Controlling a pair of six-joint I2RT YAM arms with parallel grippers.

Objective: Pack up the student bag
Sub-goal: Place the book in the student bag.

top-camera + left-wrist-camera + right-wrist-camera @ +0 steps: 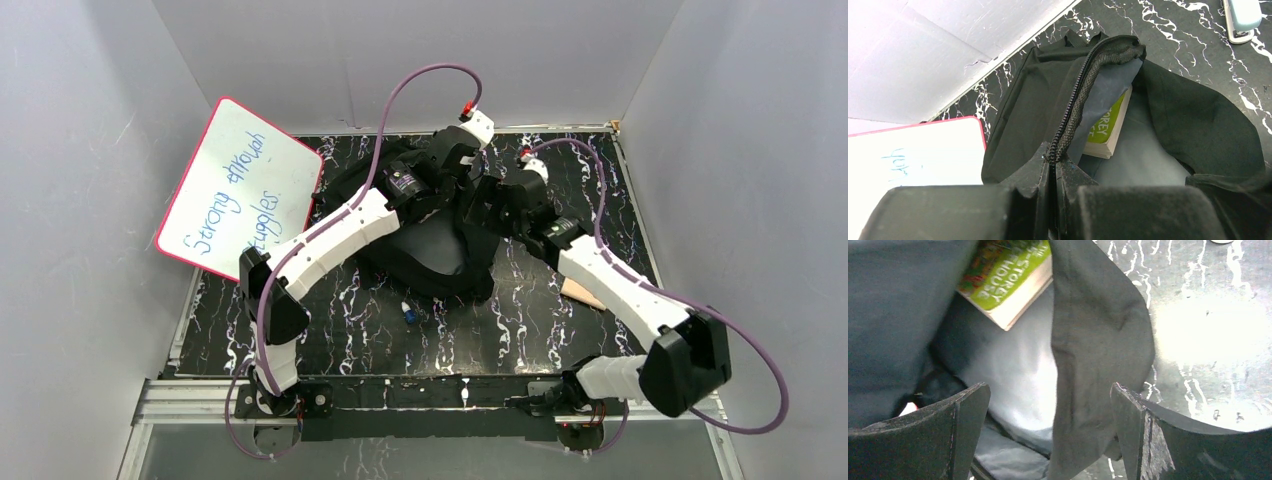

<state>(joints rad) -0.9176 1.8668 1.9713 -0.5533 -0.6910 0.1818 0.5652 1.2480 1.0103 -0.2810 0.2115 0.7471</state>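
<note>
At the backpack (pixel 1018 115) mouth, hold the zipper edge (pixel 1073 105) pinched in left gripper (pixel 1053 156); lift right gripper (pixel 1049 390), spread wide and empty, clear without nudging the book (pixel 1008 270).

Walls (pixel 400 60): plain pale panels on three sides.
Worktop (pixel 480 340): black, white marble veining.
Near edge: aluminium rail (pixel 200 398).
Light: bright glare on the worktop.
</note>
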